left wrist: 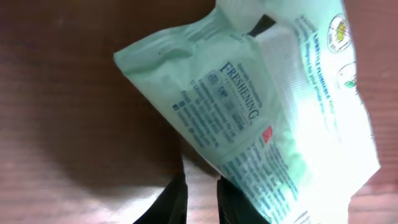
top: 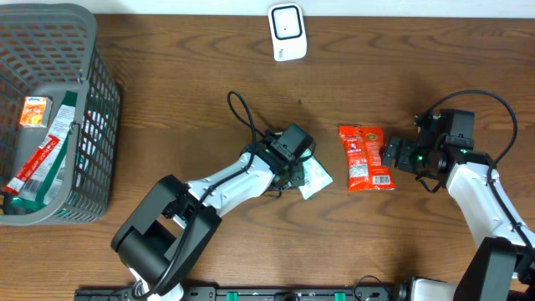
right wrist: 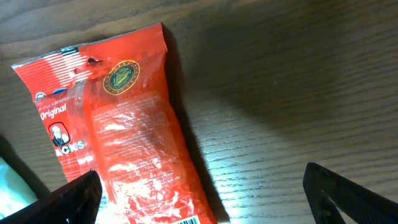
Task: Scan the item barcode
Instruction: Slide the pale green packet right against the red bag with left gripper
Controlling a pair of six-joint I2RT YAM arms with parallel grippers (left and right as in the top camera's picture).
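Your left claw sits over the middle of the desk, right at the pale green packet printed with "FRESHENING". In the left wrist view its two fingers stand close together with only a thin strip of desk showing between them. The lower edge of the packet crosses just over the right-hand finger. You cannot tell from these views whether the claw is actually pinching the wrapper or is merely narrowed beside it. The packet lies at a slant, printed side toward the wrist camera, with a dark shadow on the wood next to it.

Your right claw is released, its fingers spread wide at the bottom corners of the right wrist view. A red snack packet lies flat on the desk with its lower end passing by the left-hand finger and its top end pointing away from the claw. A white label strip shows at its lower edge (too cropped to read). Nothing is held on this side.

From overhead, the green packet and the red one lie near each other but apart at mid-desk, green to the left. The white scanner stands at the far edge of the desk, well apart from both. A grey basket holding more packets occupies the far left.
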